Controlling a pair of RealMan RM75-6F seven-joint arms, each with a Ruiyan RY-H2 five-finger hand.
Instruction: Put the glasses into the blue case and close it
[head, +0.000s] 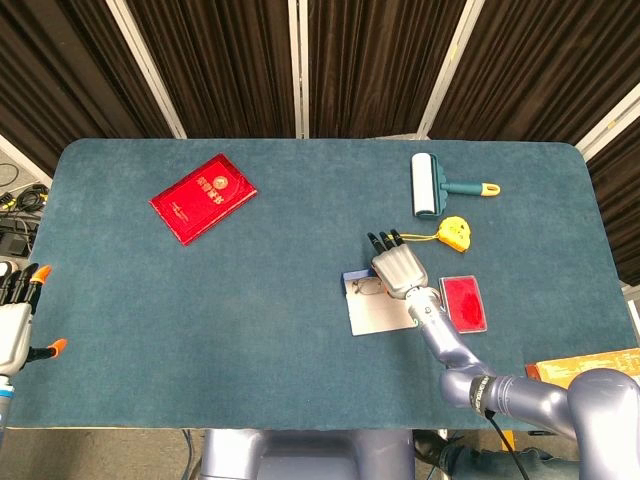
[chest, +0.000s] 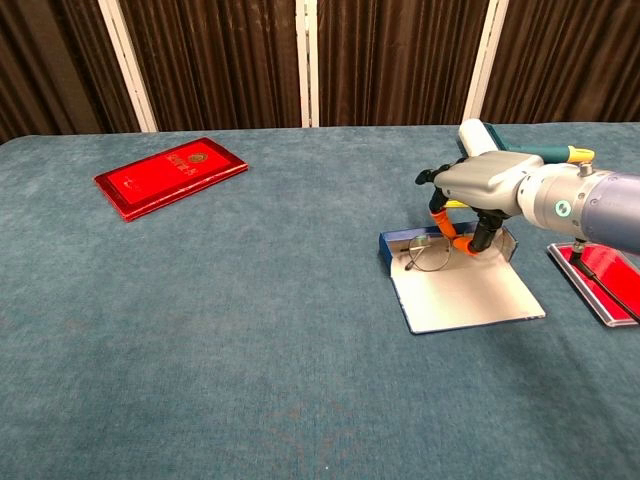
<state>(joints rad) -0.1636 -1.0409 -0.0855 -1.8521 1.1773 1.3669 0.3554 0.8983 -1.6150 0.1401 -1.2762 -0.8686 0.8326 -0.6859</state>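
Blue-cloth table (head: 200, 300) | glasses (chest: 432, 256) pinched under right robot hand (chest: 478, 190), over open blue case (chest: 455, 290)

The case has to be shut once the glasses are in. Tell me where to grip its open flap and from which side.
Take the blue case by the free near edge of its pale flap, which lies flat toward the robot. Come from the near side, slide fingertips under, and fold it away over the glasses. The right hand is holding them at the tray.
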